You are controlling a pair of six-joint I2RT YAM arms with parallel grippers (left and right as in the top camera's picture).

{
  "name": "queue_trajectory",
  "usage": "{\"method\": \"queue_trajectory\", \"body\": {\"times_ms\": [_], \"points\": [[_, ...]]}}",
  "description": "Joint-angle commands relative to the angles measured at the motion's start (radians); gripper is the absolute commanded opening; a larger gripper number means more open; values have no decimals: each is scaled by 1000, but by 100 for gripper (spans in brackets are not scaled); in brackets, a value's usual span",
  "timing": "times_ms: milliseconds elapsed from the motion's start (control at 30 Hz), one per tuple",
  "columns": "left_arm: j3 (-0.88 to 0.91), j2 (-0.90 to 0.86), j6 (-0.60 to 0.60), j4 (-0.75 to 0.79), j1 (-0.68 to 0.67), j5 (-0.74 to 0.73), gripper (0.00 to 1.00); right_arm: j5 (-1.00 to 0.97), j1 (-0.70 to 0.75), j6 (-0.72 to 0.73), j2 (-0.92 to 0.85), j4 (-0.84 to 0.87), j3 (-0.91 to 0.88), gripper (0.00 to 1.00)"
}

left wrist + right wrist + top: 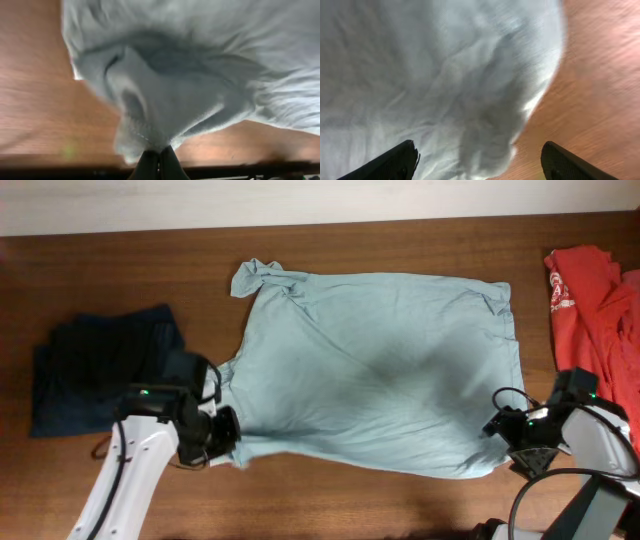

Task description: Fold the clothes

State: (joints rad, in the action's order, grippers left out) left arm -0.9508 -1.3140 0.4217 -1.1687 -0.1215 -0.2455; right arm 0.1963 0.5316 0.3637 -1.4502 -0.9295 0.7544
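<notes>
The pale grey-blue T-shirt (380, 370) lies spread flat on the worktop (120, 270) between the two arms. Its long axis runs from one tool to the other. One short end is beside the left tool (225, 430), and the straighter short edge is beside the right tool (505, 435). The far corner on the left tool's side is twisted into a small bunch that looks like a sleeve. The cloth is rumpled, with creases fanning across the middle.

The left tool sits at the shirt's near corner on its own side. In the left wrist view its fingertips (159, 162) are pressed together with a fold of the pale cloth (200, 75) pinched between them, so it is clamped on the T-shirt. The fabric puckers out from the pinch.

The right tool (480, 165) stands at the near corner of the opposite end. Its two dark fingers (395, 160) are wide apart. The shirt's rounded edge lies in the gap between them and bare wood shows on the outer side. It grips nothing.

A dark navy garment (90, 375) lies crumpled on the worktop just beyond the left tool, on the side away from the T-shirt. A red shirt (590, 300) with white print is heaped past the right tool, at the far outer edge of the worktop and apart from the T-shirt.
</notes>
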Motion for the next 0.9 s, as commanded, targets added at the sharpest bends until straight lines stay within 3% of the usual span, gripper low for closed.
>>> {"method": "queue_trajectory", "body": {"times_ms": [0,267,500,667,867], "points": [[-62,25,-34,-19,0,64,1,10,80,6,5,-3,8,84],[-62,24,-34,-18,0,64,1,12,232,8,4,6,-5,84],[-62,24,-34,-14,0,64,1,50,221,11,4,104,-79,78],[-62,24,-34,-15,0,71,1,68,220,11,4,223,-167,58],[-62,24,-34,-16,0,71,1,129,220,2,4,227,-193,37]]}}
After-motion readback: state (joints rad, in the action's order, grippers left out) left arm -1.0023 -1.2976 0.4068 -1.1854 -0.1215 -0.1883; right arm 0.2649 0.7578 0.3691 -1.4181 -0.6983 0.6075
